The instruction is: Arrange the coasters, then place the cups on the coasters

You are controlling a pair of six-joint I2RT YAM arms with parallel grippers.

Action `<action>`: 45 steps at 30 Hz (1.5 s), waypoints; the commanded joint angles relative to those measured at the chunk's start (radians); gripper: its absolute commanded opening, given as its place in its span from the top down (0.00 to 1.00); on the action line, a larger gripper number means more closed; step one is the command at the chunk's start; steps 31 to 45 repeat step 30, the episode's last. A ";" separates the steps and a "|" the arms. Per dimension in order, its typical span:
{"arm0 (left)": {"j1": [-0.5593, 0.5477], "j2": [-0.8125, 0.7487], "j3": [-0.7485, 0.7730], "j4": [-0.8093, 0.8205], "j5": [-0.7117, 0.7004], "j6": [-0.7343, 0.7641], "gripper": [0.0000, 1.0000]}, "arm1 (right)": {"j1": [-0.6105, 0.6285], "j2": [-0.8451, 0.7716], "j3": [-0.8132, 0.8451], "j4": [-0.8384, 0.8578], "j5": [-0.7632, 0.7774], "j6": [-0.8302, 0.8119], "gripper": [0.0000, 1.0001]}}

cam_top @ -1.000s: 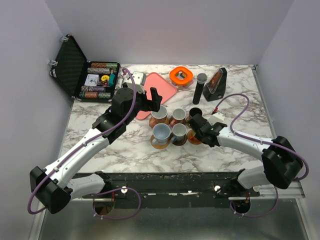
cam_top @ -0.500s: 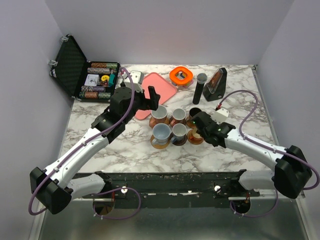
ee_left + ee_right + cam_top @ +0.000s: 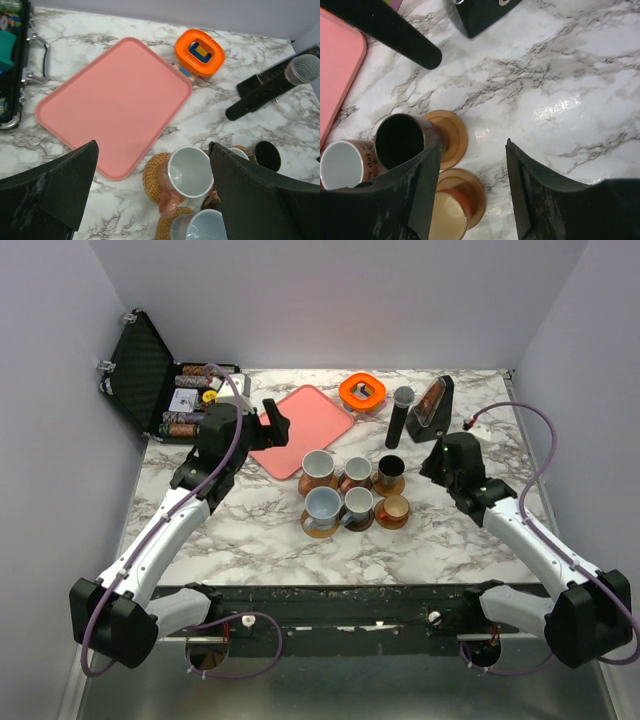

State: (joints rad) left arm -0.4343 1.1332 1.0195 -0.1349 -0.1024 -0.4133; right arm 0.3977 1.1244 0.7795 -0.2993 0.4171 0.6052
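Six cups (image 3: 350, 490) sit on their coasters (image 3: 318, 529), in two rows in the middle of the surface (image 3: 250, 530). The left pincer (image 3: 152, 146) is wide, above the pink tray (image 3: 110, 100). The right pincer (image 3: 471, 145) is parted and empty, right of the cups.

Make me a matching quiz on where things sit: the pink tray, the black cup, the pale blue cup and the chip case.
1 pink tray
2 black cup
3 pale blue cup
4 chip case

A near row of cups, left end
B far row of cups, right end
C far left, lid open
D between chip case and orange ring

Pairs: 1-D, 2-B, 3-A, 4-C
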 commanded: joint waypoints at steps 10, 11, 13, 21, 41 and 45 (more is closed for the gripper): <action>0.247 -0.075 -0.052 0.080 0.063 0.050 0.01 | -0.329 -0.231 -0.022 0.091 -0.235 -0.315 0.36; 0.247 -0.090 -0.053 0.081 0.044 0.060 0.01 | -0.329 -0.257 -0.023 0.097 -0.224 -0.329 0.36; 0.247 -0.125 -0.061 0.101 0.021 0.085 0.01 | -0.329 -0.300 -0.040 0.114 -0.212 -0.338 0.35; 0.243 -0.222 -0.110 0.173 -0.020 0.103 0.01 | -0.329 -0.410 -0.100 0.180 -0.186 -0.363 0.34; 0.243 -0.239 -0.119 0.178 -0.036 0.079 0.01 | -0.329 -0.442 -0.109 0.169 -0.186 -0.366 0.33; 0.243 -0.239 -0.119 0.178 -0.036 0.079 0.01 | -0.329 -0.442 -0.109 0.169 -0.186 -0.366 0.33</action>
